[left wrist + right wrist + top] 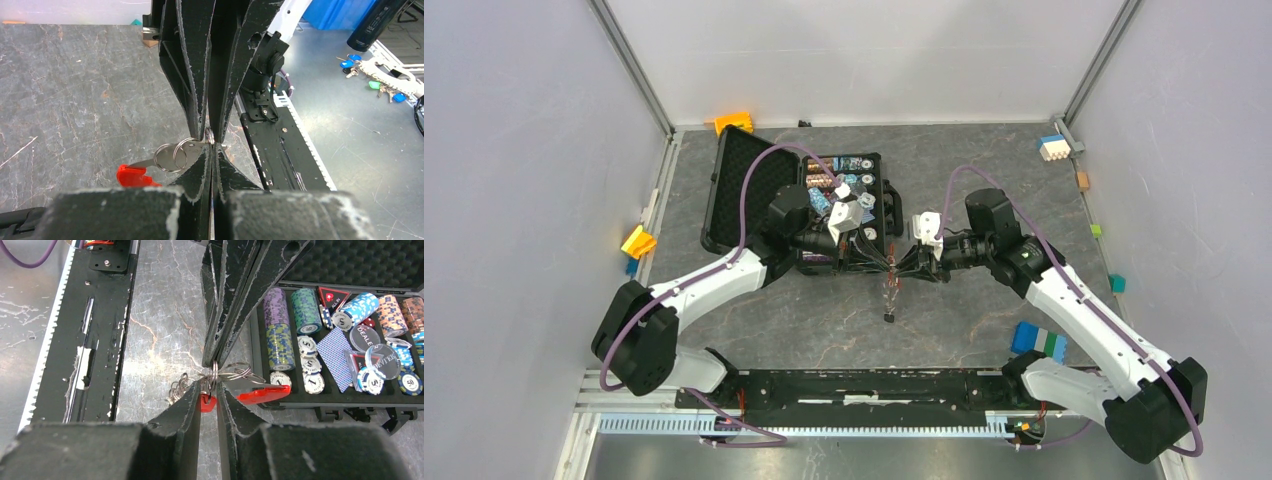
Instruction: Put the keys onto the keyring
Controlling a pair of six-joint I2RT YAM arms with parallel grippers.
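Silvery keyring (pixel 891 288) hangs at mid-frame in the top view. Its long axis runs down the picture from where the left gripper (pixel 885 262) and right gripper (pixel 903 264) meet tip to tip. From its lower end hangs a small dark object (pixel 889 317) — too small to identify. An open black case (pixel 736 190) fills the upper centre, and the left arm reaches across it.

Left wrist view: the left gripper's fingers (pixel 200 167) are pressed together on the keyring's wire at centre frame. The loop (pixel 172 156) faces the camera just left of them, and the red tag (pixel 131 176) points to the lower left. The right gripper's fingers (pixel 192 75) come down from the top edge to the same spot.

Right wrist view: the right gripper's fingers (pixel 187 405) are closing on the red key (pixel 206 403) at lower centre — only its plastic head shows. The left gripper's fingers (pixel 225 315) nip the wire directly above. The tag (pixel 264 394) lies level, pointing right toward the case's chips (pixel 280 335). A fine chain (pixel 177 387) bunches to the left.
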